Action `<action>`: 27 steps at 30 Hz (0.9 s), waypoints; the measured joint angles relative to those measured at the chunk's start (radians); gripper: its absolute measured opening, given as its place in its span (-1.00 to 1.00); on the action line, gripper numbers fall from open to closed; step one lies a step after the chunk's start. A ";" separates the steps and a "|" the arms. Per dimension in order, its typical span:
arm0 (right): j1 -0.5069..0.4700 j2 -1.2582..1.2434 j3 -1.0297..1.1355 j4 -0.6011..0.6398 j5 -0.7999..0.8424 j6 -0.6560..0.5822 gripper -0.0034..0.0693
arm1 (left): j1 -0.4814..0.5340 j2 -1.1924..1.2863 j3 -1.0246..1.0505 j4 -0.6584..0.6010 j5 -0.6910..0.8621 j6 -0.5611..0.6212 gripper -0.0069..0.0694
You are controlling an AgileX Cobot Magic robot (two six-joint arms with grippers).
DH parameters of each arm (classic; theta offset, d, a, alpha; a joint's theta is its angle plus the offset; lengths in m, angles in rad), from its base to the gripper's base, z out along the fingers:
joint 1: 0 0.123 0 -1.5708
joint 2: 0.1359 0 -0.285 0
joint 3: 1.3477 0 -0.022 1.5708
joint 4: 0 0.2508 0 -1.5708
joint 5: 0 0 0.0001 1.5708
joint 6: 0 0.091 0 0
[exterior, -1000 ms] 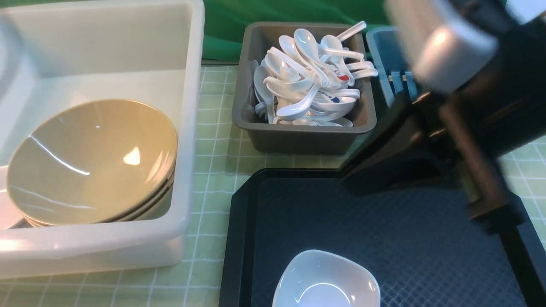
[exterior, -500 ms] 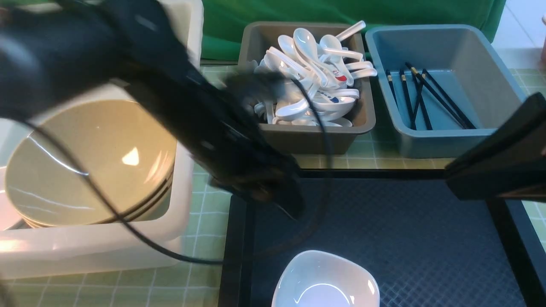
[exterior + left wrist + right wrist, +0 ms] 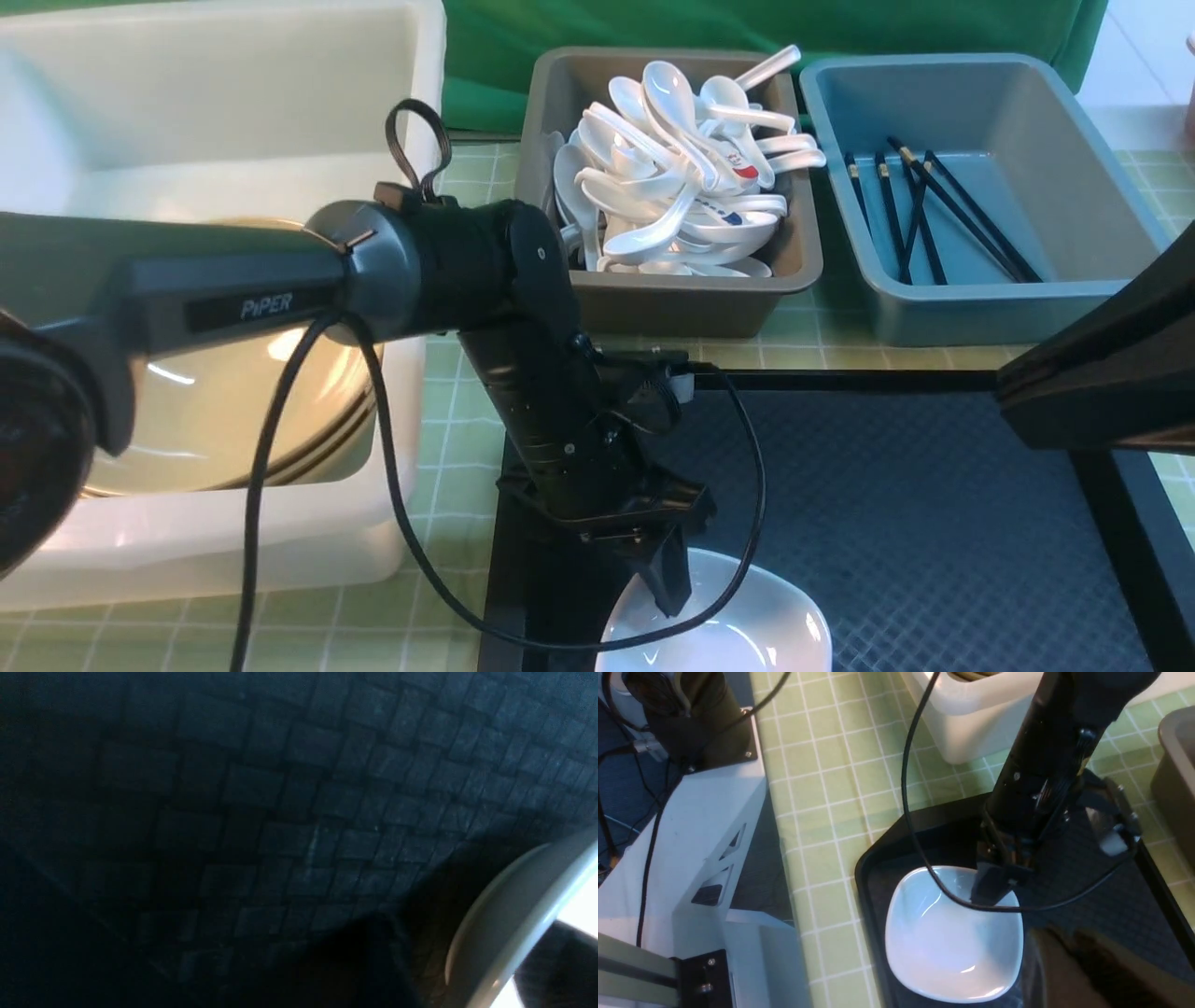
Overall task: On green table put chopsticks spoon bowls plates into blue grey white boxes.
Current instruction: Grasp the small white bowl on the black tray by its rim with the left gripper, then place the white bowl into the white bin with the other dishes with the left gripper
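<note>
Your left jaws straddle the rim of the bowl (image 3: 784,635) on the tray (image 3: 934,541). They do not grip it yet. Your right jaws are closed.

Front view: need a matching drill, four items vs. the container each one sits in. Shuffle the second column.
Items
A. spoons
B. chopsticks
C. tan dishes
D. white bowl

Containers
1. black tray
2. white box
3. blue box
4. grey box

Pairs: A-4, B-3, C-2, D-1
</note>
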 joint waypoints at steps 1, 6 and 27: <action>0.000 0.000 0.000 0.000 -0.002 0.000 -0.72 | 0.000 0.002 0.000 0.000 0.001 0.005 -0.15; 0.000 0.000 0.000 0.000 -0.024 0.000 -0.71 | 0.004 0.008 0.000 -0.019 0.018 0.021 -0.70; 0.000 0.099 0.000 0.158 -0.087 -0.086 -0.66 | 0.787 -0.513 -0.193 0.034 0.124 -0.029 -0.78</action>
